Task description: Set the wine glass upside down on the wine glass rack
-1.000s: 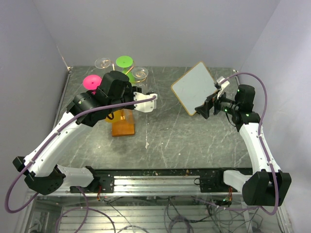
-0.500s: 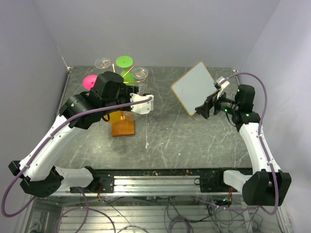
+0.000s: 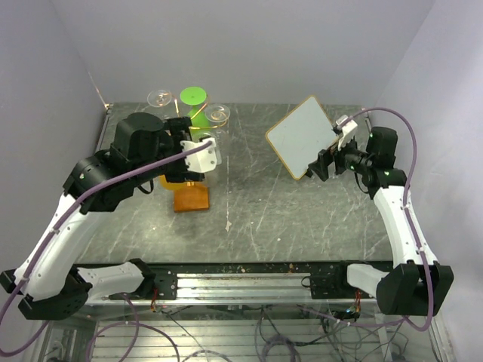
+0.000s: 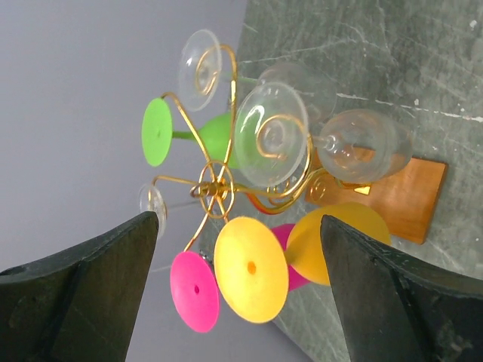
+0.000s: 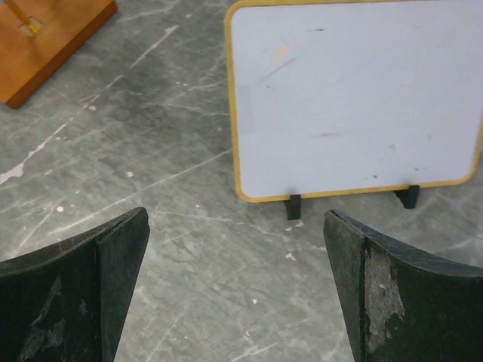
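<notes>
Left gripper (image 4: 240, 225) gapes empty before wine glass (image 4: 361, 147), apparently hanging on rack (image 4: 215, 185).

walls (image 3: 249, 45): pale lilac | table (image 3: 287, 219): grey-green marble, white-veined | light: even

I'm looking into a robotics lab cell. Plain pale lilac-grey partition walls (image 3: 249, 45) close in the back and both sides of a dark green marble-patterned tabletop (image 3: 279, 219). Along its near edge runs a bare aluminium mounting rail (image 3: 241, 280), with loose wiring (image 3: 264, 332) beneath.
</notes>
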Robot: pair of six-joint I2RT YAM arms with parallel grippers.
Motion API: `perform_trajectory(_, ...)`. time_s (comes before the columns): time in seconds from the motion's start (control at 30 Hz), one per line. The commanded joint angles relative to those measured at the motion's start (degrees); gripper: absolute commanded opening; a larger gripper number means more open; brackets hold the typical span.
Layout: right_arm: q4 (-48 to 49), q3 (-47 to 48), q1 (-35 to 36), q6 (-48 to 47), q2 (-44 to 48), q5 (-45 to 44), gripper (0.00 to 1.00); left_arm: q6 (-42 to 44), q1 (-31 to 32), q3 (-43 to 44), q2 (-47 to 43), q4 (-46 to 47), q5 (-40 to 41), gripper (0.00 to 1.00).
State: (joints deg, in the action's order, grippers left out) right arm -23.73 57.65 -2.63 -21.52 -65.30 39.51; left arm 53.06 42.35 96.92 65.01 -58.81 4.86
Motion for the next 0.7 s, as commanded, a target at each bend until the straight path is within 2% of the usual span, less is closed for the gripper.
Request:
perform_trajectory(0.0, -0.5, 2.7, -0.3, -0.1, -0.6, -7.9, 1.0, -6.0, -2.3, 1.9, -2.4, 2.0, 0.6, 0.99)
perform_trajectory(0.2, 2.9, 3.9, -0.4, 4.0, -0.8, -26.3, 1.0, -13.0, -7.9, 0.0, -6.0, 9.8, 9.7, 0.99)
perform_trajectory(0.37, 3.4, 6.3, -0.4, 7.8, -3.1, -36.6, 1.0, -20.1, -14.3, -2.6, -7.6, 16.6, 19.4, 0.99)
perform_trajectory(0.5, 4.8, 7.0, -0.4, 11.1, -3.7, -39.1, 1.0, -27.7, -20.5, -5.5, -8.4, 19.4, 24.9, 0.99)
perform_trajectory(0.67, 6.2, 7.9, -0.4, 13.5, -2.6, -40.2, 1.0, -39.1, -30.8, -11.6, -11.7, 24.9, 22.8, 0.99)
